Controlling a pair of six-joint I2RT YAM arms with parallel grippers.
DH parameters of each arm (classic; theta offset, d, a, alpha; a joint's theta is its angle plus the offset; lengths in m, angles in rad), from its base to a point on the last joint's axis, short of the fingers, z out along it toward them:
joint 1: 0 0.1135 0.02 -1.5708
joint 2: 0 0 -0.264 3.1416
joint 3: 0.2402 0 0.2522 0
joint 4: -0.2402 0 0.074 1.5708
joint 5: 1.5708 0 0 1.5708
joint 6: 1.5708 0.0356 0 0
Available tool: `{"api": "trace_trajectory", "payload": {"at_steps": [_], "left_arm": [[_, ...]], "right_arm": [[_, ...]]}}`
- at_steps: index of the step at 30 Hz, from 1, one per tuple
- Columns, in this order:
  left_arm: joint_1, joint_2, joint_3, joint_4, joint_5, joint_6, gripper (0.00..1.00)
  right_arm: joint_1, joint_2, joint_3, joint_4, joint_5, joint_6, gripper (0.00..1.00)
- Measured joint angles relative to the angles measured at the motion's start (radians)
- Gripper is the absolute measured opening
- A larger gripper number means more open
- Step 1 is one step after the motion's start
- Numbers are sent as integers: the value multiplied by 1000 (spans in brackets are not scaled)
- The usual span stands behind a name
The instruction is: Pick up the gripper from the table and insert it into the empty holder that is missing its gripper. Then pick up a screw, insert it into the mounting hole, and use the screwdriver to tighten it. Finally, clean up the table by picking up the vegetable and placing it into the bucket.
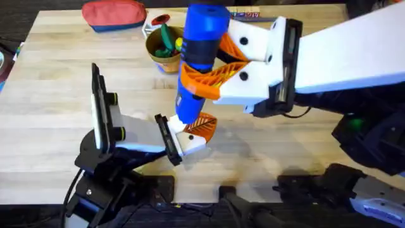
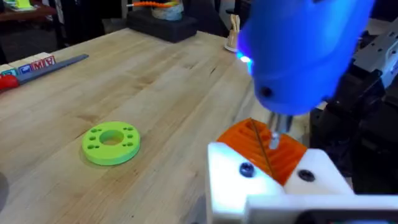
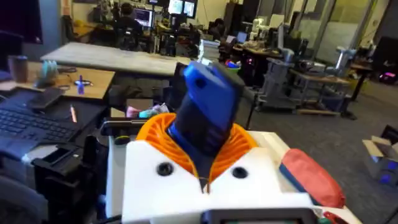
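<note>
The right gripper (image 1: 212, 69) clamps the blue screwdriver (image 1: 201, 57) upright, its bit on the orange gripper (image 2: 264, 149) in the white holder (image 1: 190, 144).

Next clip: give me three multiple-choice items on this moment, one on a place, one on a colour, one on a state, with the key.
1. Where is the screwdriver's bit?
A. On the orange gripper in the holder
B. Inside the bucket
C. Lying flat beside the red pouch

2. What colour is the ring-shaped disc?
A. Red
B. Green
C. White

3. How is the screwdriver held?
A. Lying loose on the table
B. Clamped in the right gripper
C. By a person's hand

Key: 1 A, the left wrist view shows the bit meeting the orange piece. 2 B, it looks bright green. 3 B, orange pads grip its blue body.
</note>
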Motion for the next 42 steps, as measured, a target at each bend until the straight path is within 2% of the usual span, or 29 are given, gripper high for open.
{"api": "trace_trajectory", "payload": {"at_steps": [8, 42], "left_arm": [[0, 0, 0, 0, 0, 0, 6], [0, 0, 0, 0, 0, 0, 6]], "right_arm": [[0, 7, 0, 1, -1, -58, 7], [6, 70, 0, 67, 0, -19, 7]]}}
